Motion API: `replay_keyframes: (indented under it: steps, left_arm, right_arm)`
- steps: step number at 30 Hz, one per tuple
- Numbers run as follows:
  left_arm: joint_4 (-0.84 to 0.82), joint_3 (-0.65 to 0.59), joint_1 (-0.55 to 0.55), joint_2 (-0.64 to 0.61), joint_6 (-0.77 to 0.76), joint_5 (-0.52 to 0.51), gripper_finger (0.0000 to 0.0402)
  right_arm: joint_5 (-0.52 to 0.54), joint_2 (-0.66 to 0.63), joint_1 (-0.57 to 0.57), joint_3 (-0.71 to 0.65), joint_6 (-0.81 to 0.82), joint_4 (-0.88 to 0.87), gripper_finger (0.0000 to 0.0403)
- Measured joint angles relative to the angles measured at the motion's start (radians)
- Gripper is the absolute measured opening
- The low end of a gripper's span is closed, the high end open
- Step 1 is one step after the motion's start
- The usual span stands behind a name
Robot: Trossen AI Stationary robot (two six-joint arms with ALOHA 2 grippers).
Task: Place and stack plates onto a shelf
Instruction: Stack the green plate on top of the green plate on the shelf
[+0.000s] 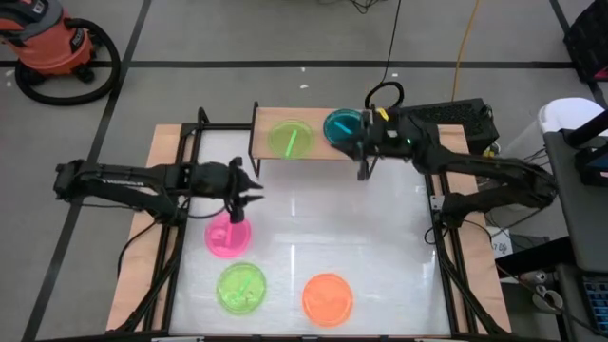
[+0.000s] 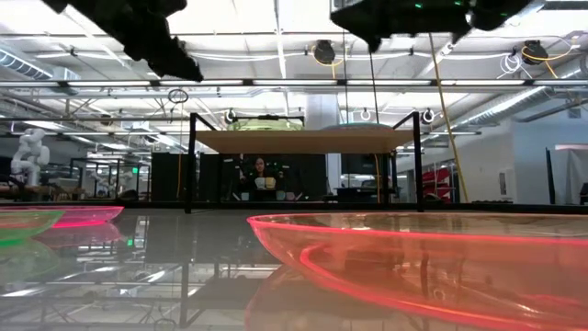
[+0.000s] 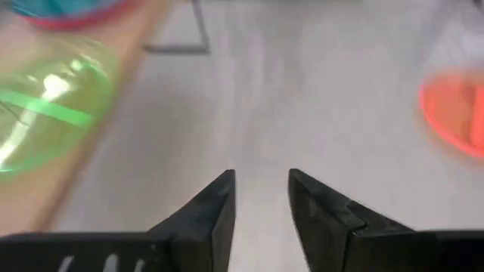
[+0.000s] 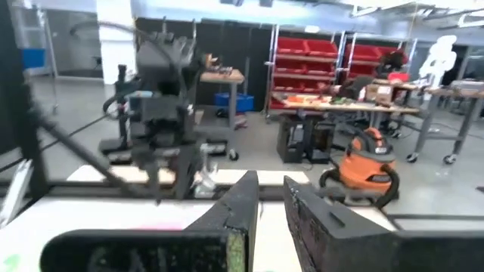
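Observation:
The light-wood shelf [image 1: 318,152] stands at the table's far edge. It carries a green plate [image 1: 290,139] and a blue plate [image 1: 342,126]; in the left wrist view a pink rim shows under the blue plate [image 3: 68,7]. Pink [image 1: 228,236], green [image 1: 241,288] and orange [image 1: 328,296] plates lie flat on the white tabletop. My left gripper [image 1: 251,195] hovers open just beyond the pink plate's far rim, touching nothing. My right gripper [image 1: 364,169] hangs at the shelf's near edge, below the blue plate, its fingers [image 4: 246,200] a narrow gap apart and empty.
Black frame rails [image 1: 180,218] run along the table's left and right sides. The middle of the tabletop [image 1: 332,228] between shelf and near plates is bare. The orange plate [image 2: 413,257] fills the low view's foreground. A person [image 2: 260,175] sits far behind the shelf.

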Motion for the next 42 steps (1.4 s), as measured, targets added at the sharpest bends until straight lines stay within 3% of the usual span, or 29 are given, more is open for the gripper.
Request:
replay_keyframes:
  steps: [4, 9, 11, 17, 31, 39, 42]
  left_arm:
    - [-0.132, 0.070, -0.088, 0.122, -0.001, 0.031, 0.0129]
    - [-0.166, 0.082, -0.203, 0.286, 0.003, 0.263, 0.0129]
    - [-0.164, 0.083, -0.252, 0.352, -0.027, 0.306, 0.0129]
    - [-0.164, 0.083, -0.312, 0.492, -0.121, 0.332, 0.0129]
    - [-0.072, 0.083, -0.345, 0.646, -0.143, 0.438, 0.0129]
    - [-0.058, 0.084, -0.358, 0.689, -0.143, 0.437, 0.0127]
    - [-0.061, 0.084, -0.356, 0.681, -0.135, 0.431, 0.0103]
  right_arm:
    - [0.042, -0.106, 0.033, -0.155, 0.001, 0.060, 0.0048]
    - [0.107, -0.187, 0.066, -0.299, 0.002, 0.151, 0.0048]
    - [0.108, -0.204, 0.072, -0.333, 0.003, 0.184, 0.0048]
    - [0.108, -0.209, 0.074, -0.363, 0.014, 0.207, 0.0048]
    - [0.105, -0.188, 0.074, -0.363, 0.063, 0.193, 0.0048]
    - [0.105, -0.188, 0.080, -0.363, 0.061, 0.188, 0.0048]
    - [0.105, -0.188, 0.080, -0.363, 0.060, 0.189, 0.0048]
